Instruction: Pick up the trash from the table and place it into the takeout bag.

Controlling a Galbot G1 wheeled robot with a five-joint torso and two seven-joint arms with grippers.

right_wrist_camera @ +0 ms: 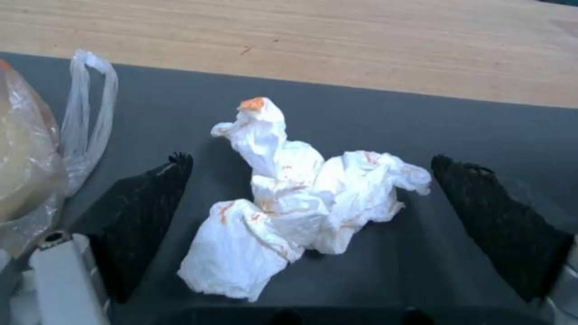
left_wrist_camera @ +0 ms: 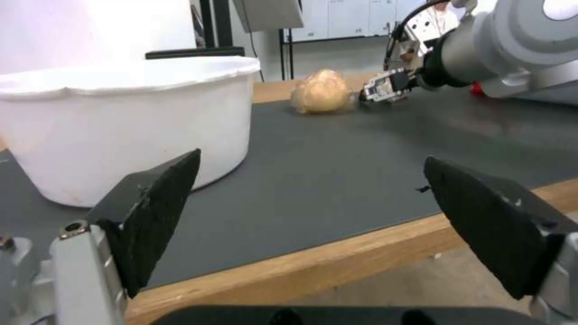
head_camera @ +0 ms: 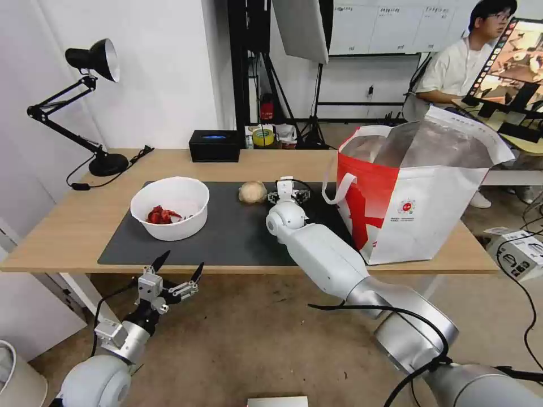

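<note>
Lying at centre frame on the dark grey mat (right_wrist_camera: 385, 126), the crumpled white orange-stained tissue wad (right_wrist_camera: 295, 198) sits between the right gripper's (right_wrist_camera: 313, 225) spread black fingers (right_wrist_camera: 503, 225), untouched.

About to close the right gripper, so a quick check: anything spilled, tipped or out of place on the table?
Nothing stands out. The tissue wad has orange stains but lies whole on the mat between the open right gripper's fingers. The bowl sits upright, its red scraps inside. The takeout bag stands open.
</note>
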